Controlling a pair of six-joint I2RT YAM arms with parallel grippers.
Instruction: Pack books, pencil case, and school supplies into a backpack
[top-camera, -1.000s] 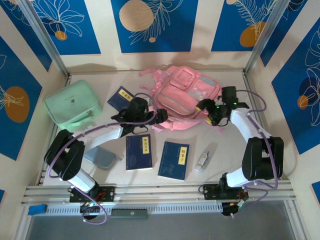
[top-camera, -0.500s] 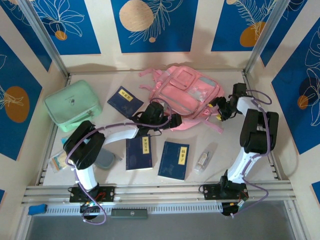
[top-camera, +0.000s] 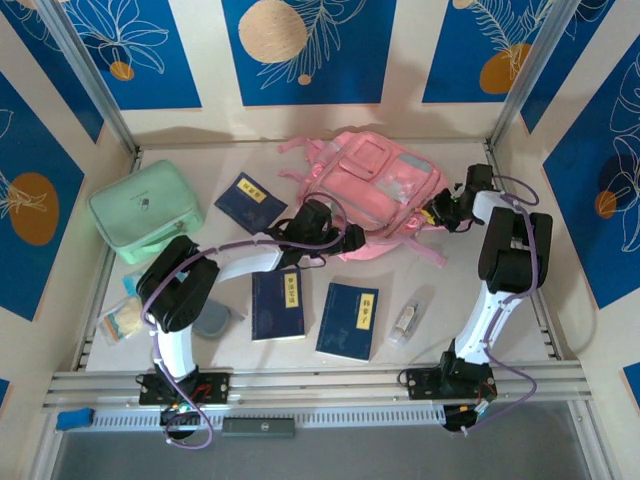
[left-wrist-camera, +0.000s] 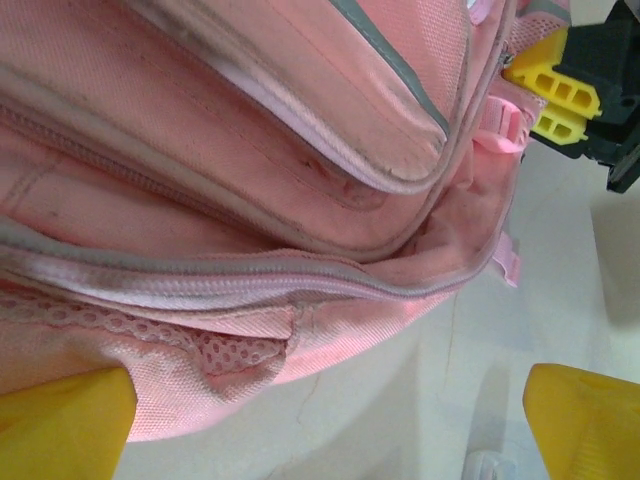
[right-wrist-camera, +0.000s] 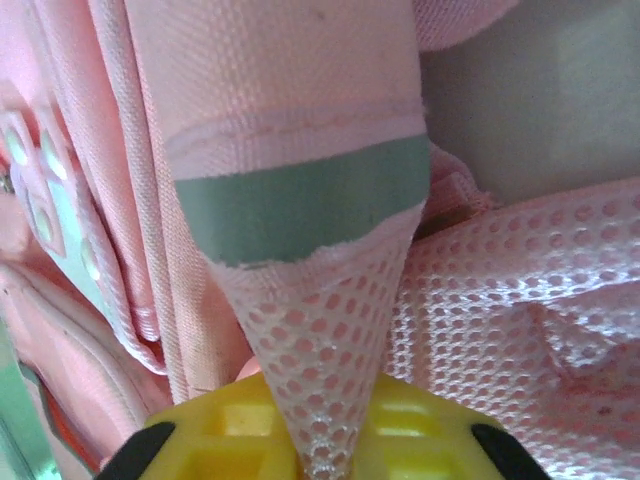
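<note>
Now that the right gripper (right-wrist-camera: 318, 445) has pinched shut on the mesh (right-wrist-camera: 320, 340) of the large pink fabric backpack (top-camera: 375, 185) at the far edge of the table (top-camera: 455, 300), the wide-open left gripper (top-camera: 345, 240) looks free to unzip it.

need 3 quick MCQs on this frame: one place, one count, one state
1. Where is the green case relative to the backpack? A) left of it B) right of it C) on top of it
2. How many navy books lie on the table? A) two B) three C) five
3. The right gripper is: A) wide open B) shut on the backpack's mesh C) holding a bottle

1 A: the case sits far left.
2 B: one by the case, two nearer the arms.
3 B: mesh is pinched between its fingers.
</note>
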